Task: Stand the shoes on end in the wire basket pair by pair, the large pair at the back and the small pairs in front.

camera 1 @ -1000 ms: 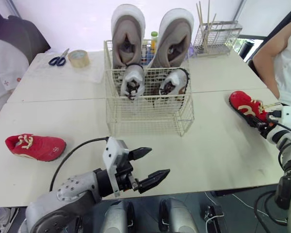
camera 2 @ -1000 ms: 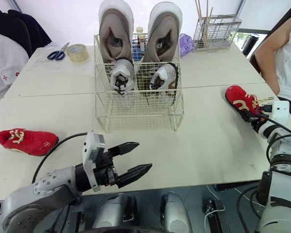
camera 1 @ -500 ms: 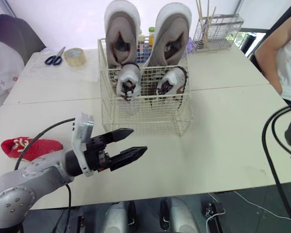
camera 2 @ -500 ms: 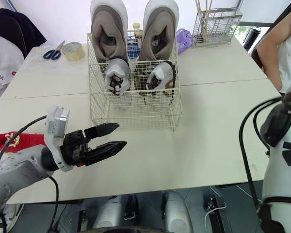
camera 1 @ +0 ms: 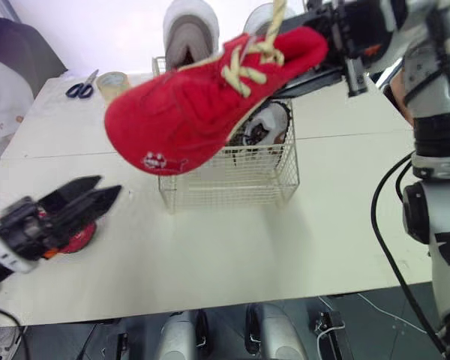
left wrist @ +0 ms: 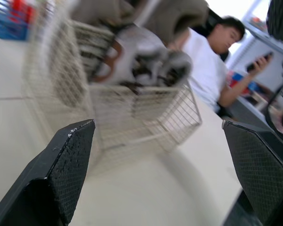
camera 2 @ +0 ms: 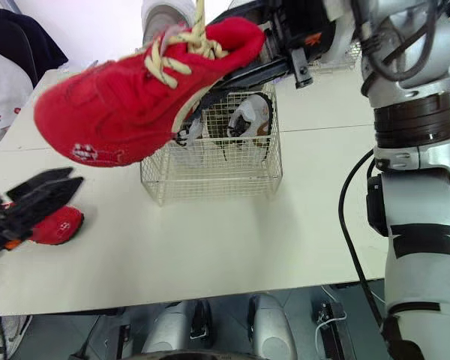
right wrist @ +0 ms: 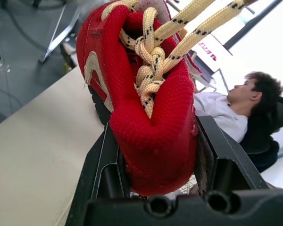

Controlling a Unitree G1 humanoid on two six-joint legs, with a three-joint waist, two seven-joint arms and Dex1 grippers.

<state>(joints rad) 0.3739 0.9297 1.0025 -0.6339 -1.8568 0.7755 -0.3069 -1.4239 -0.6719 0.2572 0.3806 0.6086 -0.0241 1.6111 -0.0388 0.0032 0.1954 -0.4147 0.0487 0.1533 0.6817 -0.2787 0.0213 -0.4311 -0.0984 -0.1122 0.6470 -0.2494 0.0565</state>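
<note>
My right gripper (camera 1: 304,49) is shut on the heel of a red shoe (camera 1: 210,97) with cream laces, held high in the air in front of the wire basket (camera 1: 232,180). The right wrist view shows its fingers (right wrist: 101,160) clamping the shoe (right wrist: 151,117) on both sides. Two large beige shoes (camera 1: 187,30) stand on end at the basket's back, with two small white ones (camera 1: 268,124) in front of them. The second red shoe (camera 1: 79,236) lies on the table at the left. Just in front of it, my left gripper (camera 1: 105,187) is open and holds nothing.
Blue scissors (camera 1: 81,88) and a tape roll (camera 1: 112,81) lie at the table's back left. A person (camera 1: 0,90) sits at the left edge. A seated person (left wrist: 212,61) is beyond the table's right side.
My right gripper has lifted the red shoe from the table's right edge up over the basket. My left arm has swung left to the other red shoe.
</note>
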